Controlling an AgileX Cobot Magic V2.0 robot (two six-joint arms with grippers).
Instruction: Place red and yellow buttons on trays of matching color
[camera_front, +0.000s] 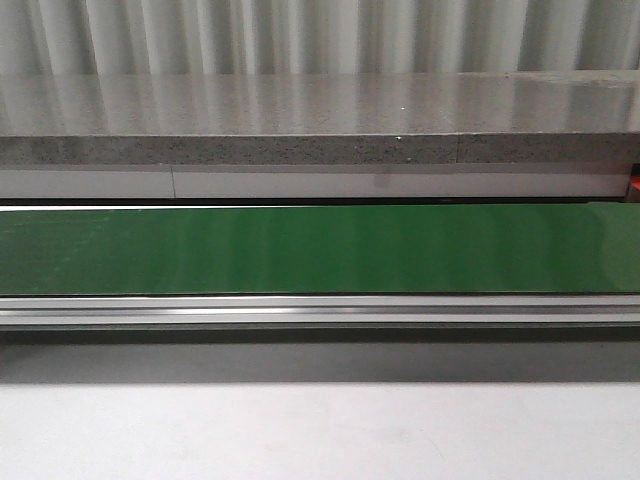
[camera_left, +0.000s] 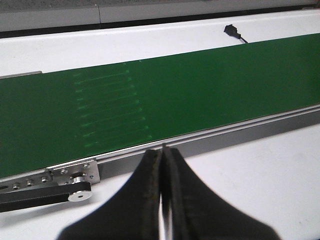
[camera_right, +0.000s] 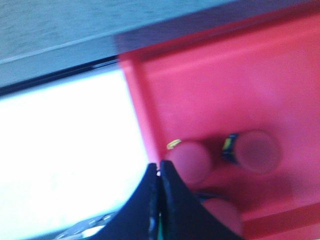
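Hovering with my right gripper (camera_right: 159, 172) pinched shut and empty just beside three red buttons (camera_right: 189, 161) already in the red tray (camera_right: 210, 85), I see no yellow ones.

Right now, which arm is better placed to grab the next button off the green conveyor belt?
Probably the left. Its gripper hangs right at the edge of the green conveyor belt, jaws shut and empty. The right gripper is over the red plastic tray beside red round buttons. No button shows on the belt yet.
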